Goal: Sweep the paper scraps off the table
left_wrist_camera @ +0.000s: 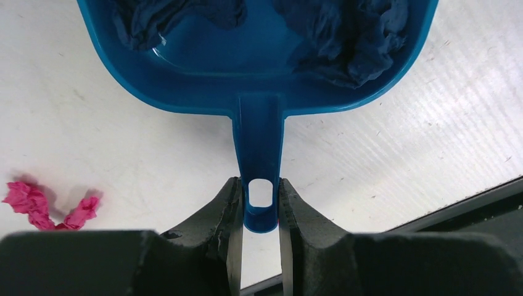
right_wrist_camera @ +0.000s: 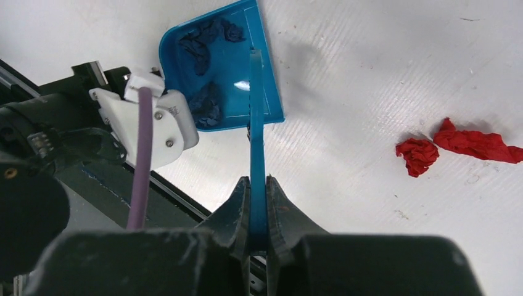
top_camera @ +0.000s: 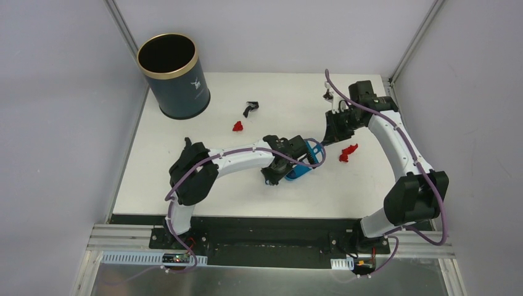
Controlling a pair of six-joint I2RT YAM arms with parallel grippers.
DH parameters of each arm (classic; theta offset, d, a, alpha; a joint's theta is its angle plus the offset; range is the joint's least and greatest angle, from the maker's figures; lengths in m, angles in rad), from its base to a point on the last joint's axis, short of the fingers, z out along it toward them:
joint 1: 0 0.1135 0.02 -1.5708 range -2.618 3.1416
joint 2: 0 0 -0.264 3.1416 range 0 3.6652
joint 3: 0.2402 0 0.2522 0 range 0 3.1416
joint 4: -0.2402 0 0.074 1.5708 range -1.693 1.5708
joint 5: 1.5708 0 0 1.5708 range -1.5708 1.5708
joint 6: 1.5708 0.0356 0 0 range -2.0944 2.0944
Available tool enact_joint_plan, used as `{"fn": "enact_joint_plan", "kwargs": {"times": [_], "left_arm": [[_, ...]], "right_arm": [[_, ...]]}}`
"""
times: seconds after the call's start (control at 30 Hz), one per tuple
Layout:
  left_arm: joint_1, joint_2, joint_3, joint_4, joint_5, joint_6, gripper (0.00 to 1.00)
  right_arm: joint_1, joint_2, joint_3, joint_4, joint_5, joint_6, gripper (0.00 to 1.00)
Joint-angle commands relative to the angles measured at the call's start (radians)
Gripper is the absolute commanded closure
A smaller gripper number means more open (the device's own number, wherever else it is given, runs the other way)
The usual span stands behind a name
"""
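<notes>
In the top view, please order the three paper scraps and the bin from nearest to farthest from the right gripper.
1. Large red scrap, just right of the right gripper.
2. Black scrap and small red scrap, mid-table to its left: too close to call.
3. Bin, far left corner.

overhead view, close wrist views sharing dustpan [left_wrist_camera: 259, 61]
</notes>
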Motion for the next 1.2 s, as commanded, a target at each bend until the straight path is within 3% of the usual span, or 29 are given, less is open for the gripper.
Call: {"fn": "enact_joint_plan", "kwargs": {"times": [0.0, 0.37, 0.57, 0.73, 0.9, 1.17], "left_arm": [[-0.019, -0.059, 0.036, -0.016, -0.076, 0.039, 1.0], [-0.044, -0.137, 0.091, -0.127, 0.163, 0.04, 1.0], [-0.047, -0.006, 0.294, -0.231, 0.181, 0.159, 1.0], [-0.048, 0.132, 0.461, -0.277, 0.264, 0.162, 1.0], [-0.047, 0.139, 0.419, -0.247, 0.244, 0.172, 1.0], [-0.046, 0.13, 0.333, -0.238, 0.223, 0.161, 1.0]], "right_arm": [[-0.026, -0.014, 0.032, 0.038, 0.012, 0.026, 1.0], [-0.177, -0.032, 0.192, -0.061, 0.213, -0.083, 1.0], [-0.179, 0.022, 0.275, -0.093, 0.403, -0.148, 1.0], [-0.179, 0.126, 0.325, -0.057, 0.571, -0.14, 1.0], [-0.179, 0.229, 0.316, -0.003, 0.712, -0.135, 1.0], [-0.175, 0.292, 0.263, 0.004, 0.626, -0.091, 1.0]]}}
